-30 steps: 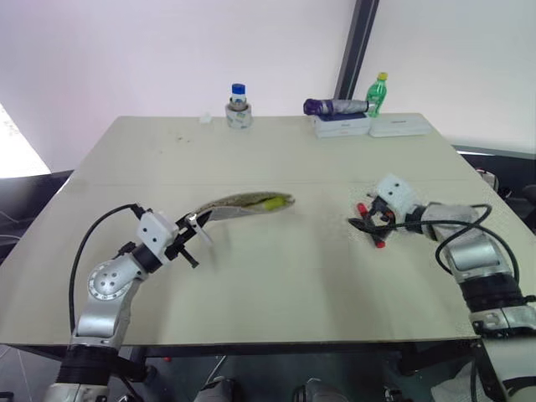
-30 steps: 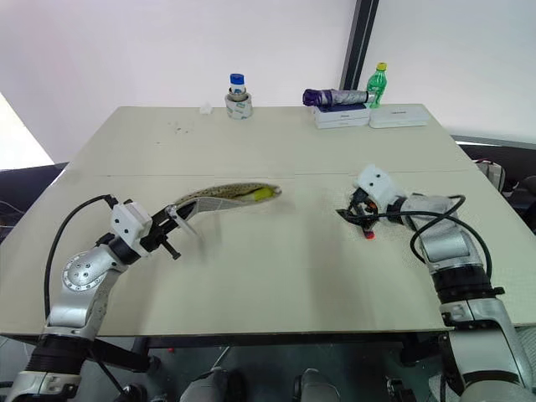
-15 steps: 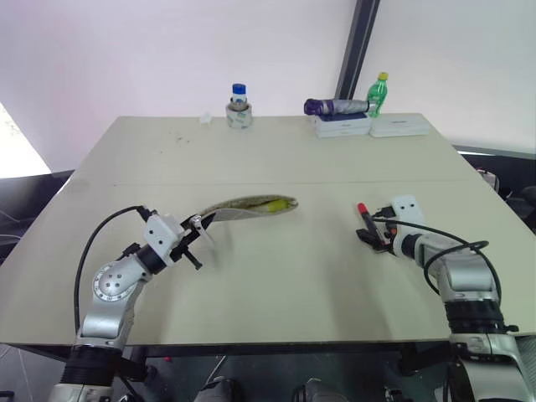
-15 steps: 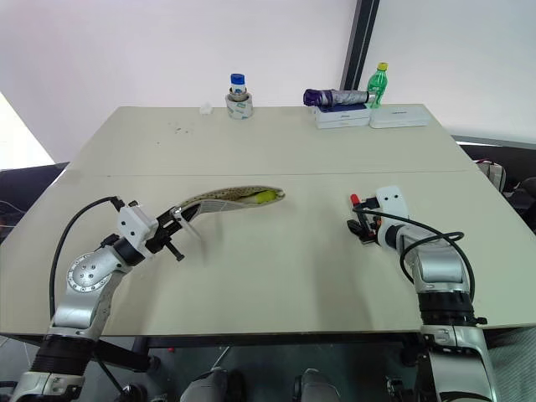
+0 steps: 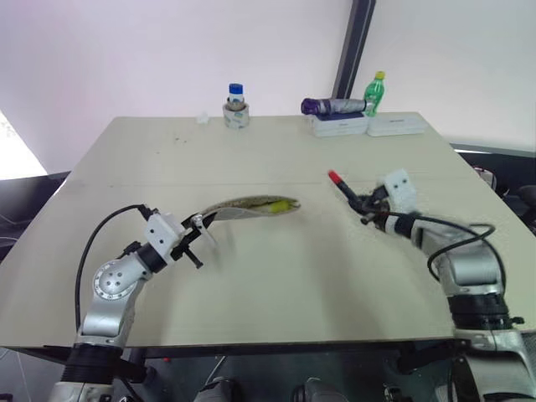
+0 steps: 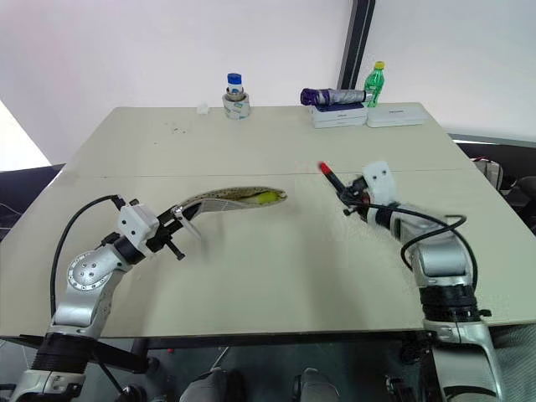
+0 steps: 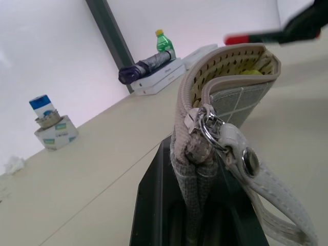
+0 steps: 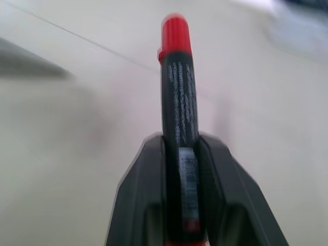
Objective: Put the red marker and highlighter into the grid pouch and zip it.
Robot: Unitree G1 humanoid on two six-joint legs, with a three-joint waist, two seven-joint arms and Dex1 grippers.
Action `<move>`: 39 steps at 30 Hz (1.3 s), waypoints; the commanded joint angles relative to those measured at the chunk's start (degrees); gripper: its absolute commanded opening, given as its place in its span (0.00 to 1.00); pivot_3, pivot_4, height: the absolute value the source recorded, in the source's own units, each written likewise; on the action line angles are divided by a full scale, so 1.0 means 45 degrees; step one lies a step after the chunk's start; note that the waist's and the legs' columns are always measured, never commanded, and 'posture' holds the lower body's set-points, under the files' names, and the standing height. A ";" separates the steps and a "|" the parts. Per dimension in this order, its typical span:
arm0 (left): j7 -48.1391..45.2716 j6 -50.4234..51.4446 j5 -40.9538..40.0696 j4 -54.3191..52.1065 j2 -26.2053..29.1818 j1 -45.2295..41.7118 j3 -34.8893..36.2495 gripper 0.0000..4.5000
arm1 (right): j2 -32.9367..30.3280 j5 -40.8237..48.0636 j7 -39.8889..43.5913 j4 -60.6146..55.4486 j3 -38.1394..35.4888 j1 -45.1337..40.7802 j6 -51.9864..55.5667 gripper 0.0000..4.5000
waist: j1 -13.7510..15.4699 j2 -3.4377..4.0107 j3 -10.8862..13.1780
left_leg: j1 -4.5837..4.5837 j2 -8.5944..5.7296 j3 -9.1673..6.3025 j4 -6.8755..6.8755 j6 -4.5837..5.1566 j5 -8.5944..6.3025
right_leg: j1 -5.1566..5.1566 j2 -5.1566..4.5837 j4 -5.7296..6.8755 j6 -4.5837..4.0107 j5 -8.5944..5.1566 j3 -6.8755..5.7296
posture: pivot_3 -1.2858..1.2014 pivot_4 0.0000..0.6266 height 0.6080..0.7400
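Bare table (image 5: 276, 276) stretches across the frame's centre between the grid pouch (image 5: 247, 206) and the red marker (image 5: 345, 188). Along the top edge, a tape roll (image 5: 235, 114), boxes (image 5: 368, 126) and a green bottle (image 5: 377, 90) crowd the far side.

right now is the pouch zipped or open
Open. The pouch gapes along its top edge, with the yellow highlighter showing inside. The left gripper pinches its zipper end, holding it up off the table.

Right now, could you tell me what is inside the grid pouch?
Through the open mouth of the grid pouch, the yellow highlighter shows at its far end. The fabric covers the rest of the inside, so anything deeper is hidden.
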 commanded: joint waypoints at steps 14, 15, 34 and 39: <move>-0.0015 -0.0325 0.0276 -0.0659 0.0013 -0.0123 -0.0026 0.00 | -0.0827 -0.3107 0.2386 0.0978 0.3498 -0.1265 -0.5431 0.08 | 0.0030 -0.0006 -0.0001 | 0.0001 -0.0004 0.0001 0.0029 0.0007 -0.0003 | 0.0013 -0.0012 0.0001 -0.0002 0.0002 -0.0003 | 0.52 0.24 0.98; -0.0113 -0.0441 0.0420 -0.0693 0.0075 -0.0082 -0.0134 0.00 | -0.0748 -0.3322 0.2317 0.1233 0.3625 -0.1403 -0.5620 0.08 | 0.0031 -0.0006 -0.0001 | 0.0001 -0.0004 0.0003 0.0029 0.0007 -0.0003 | 0.0011 -0.0012 0.0001 -0.0002 0.0001 -0.0003 | 0.52 0.24 0.98; -0.0454 -0.0204 0.1039 -0.1224 -0.0389 0.0029 -0.1407 0.00 | 0.1605 -0.6392 0.2005 0.0491 0.6146 -0.3012 -0.5612 0.08 | 0.0039 -0.0006 -0.0001 | -0.0002 -0.0002 0.0010 0.0038 0.0004 -0.0002 | 0.0006 -0.0014 0.0007 -0.0002 0.0002 -0.0003 | 0.52 0.24 0.98; -0.0369 -0.0221 0.1059 -0.1284 -0.0453 0.0022 -0.1348 0.00 | 0.1889 -0.6140 0.2226 0.0873 0.6080 -0.2977 -0.6189 0.08 | 0.0037 -0.0006 -0.0001 | -0.0002 -0.0001 0.0009 0.0037 0.0004 -0.0002 | 0.0005 -0.0012 0.0009 -0.0002 0.0001 -0.0003 | 0.52 0.24 0.98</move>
